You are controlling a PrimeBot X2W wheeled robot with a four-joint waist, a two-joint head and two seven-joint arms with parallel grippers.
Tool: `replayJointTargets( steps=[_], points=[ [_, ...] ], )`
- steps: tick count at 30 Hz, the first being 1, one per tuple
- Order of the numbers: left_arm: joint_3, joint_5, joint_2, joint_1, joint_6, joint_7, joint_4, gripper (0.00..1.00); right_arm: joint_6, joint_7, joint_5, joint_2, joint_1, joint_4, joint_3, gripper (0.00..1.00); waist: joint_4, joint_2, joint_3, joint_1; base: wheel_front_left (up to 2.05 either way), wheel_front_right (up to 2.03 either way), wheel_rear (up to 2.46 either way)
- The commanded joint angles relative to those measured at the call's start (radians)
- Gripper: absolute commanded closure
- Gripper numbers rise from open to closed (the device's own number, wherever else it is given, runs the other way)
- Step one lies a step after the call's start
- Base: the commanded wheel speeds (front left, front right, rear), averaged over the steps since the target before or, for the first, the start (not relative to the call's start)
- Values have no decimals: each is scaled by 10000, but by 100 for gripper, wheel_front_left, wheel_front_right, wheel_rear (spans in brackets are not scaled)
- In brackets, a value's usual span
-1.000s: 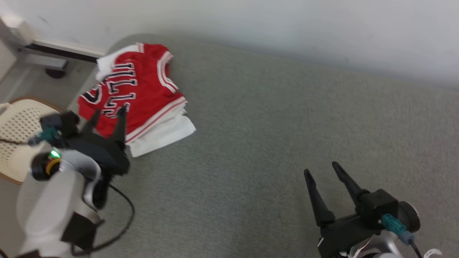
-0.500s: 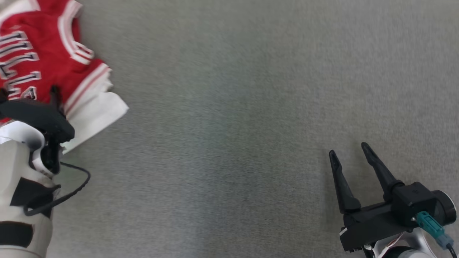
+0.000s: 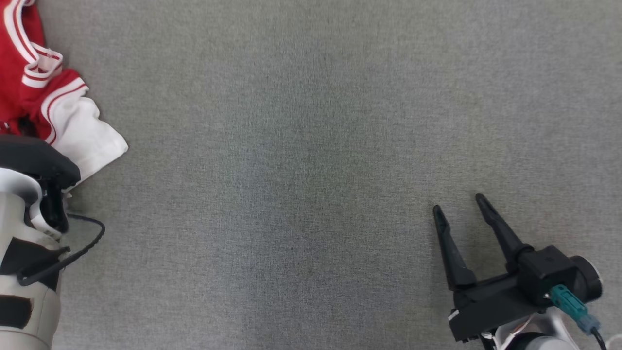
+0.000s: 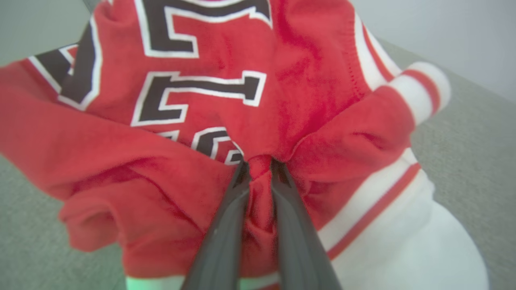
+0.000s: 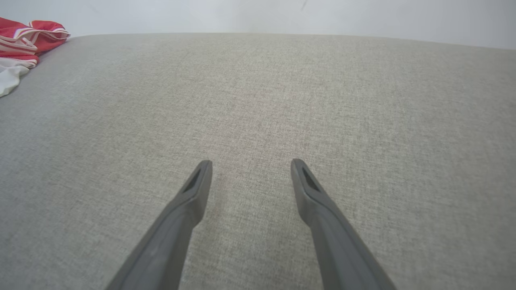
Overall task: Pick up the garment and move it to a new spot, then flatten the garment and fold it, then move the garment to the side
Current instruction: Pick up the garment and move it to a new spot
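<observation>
Since a second before, the head camera had swung down, pushing the garment [image 3: 29, 92] to that view's left edge. The left gripper [image 4: 260, 165] had gone from wide to narrow. Its fingers [image 4: 225, 225] pinched a red fold of the garment between their tips. Cloth bunched up on both sides of the fingers. Black letters with white outlines lay beyond the tips. A red-and-white striped band and a white layer sat to the right of the fingers in the left wrist view. The garment rested on the grey surface [image 3: 311, 146]. Well to the right, the right gripper [image 3: 458, 203] hovered over bare surface with fingers spread wide, holding nothing. In the right wrist view the garment sat far beyond and left of the tips, by the wall [image 5: 282, 16].
</observation>
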Motion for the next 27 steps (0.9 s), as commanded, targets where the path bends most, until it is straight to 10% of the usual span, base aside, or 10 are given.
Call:
replayJointTargets(
  steps=[1, 13, 27],
  points=[
    [-19, 8, -1, 200, -67, -104, 68, 100, -25, -65, 62, 41, -141, 72, 65, 0, -23, -1, -304, -1, 0, 0, 0],
    [-1042, 1032, 532, -828, -796, -1033, -1418, 100, -25, -890, 637, 335, -542, 1514, 412, 0, -612, -1, -2281, -1, 0, 0, 0],
    [-2400, 270, -1824, 190, -1107, 666, -7002, 100, -25, -1776, 1491, 372, -576, 2780, 277, 0, -2321, -1, -4101, -1, 0, 0, 0]
  ],
)
